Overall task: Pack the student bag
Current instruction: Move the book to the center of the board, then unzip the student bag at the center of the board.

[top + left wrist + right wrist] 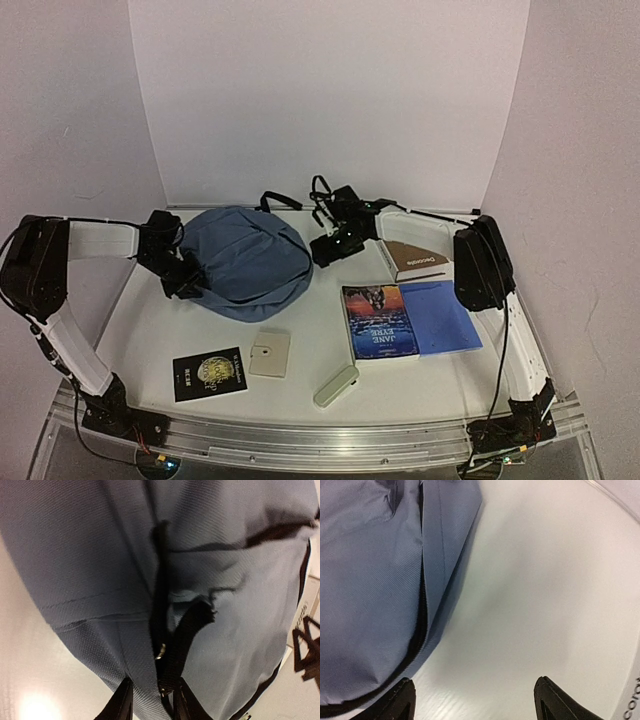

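Black fingers of the left gripper (152, 705) are slightly open at the student bag (90, 555) beside its dark zipper line (159, 605); the bag fills everything ahead of them. The right gripper (475, 702) stands spread wide over the white table (535, 605), with the bag's edge just beside one finger.

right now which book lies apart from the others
The black book with the gold circle, front left; the novel, notebook and brown book sit together right of the bag.
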You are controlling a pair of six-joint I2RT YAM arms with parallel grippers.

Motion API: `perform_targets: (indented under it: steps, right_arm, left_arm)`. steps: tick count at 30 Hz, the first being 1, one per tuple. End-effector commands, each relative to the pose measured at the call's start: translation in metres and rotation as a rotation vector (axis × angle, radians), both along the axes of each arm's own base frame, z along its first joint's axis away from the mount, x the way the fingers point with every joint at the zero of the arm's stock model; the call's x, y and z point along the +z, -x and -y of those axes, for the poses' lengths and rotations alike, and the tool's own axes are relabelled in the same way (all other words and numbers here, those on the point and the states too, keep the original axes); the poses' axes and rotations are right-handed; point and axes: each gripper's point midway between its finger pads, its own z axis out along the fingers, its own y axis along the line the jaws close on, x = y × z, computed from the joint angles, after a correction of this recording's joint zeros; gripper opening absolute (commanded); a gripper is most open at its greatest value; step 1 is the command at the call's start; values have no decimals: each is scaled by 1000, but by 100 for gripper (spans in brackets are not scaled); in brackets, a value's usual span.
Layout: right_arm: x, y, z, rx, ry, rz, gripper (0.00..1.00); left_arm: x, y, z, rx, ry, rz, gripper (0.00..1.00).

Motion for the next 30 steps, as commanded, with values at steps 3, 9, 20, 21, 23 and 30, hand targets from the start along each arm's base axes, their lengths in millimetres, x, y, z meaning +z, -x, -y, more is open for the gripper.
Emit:
perform_targets:
  steps: [3, 9, 20, 21, 23, 30]
  right_arm:
    - [66, -20, -8, 34, 0, 178, 82]
    - [119, 6, -30, 135, -173, 150, 82]
    - [119, 100, -143, 293, -429, -90, 70]
    - [116, 106, -151, 301, -434, -91, 68]
    - [109, 115, -166, 311, -441, -93, 64]
    - [80, 119, -190, 274, -460, -114, 53]
  left_arm:
    - [48, -20, 75, -138, 176, 158, 45]
    - [89, -16, 48, -51, 108, 262, 76]
    - [81, -14, 0, 119, 128, 209, 78]
    - [80, -13, -1, 122, 128, 207, 78]
    - [79, -10, -1, 129, 129, 202, 77]
    - [77, -7, -7, 144, 104, 200, 78]
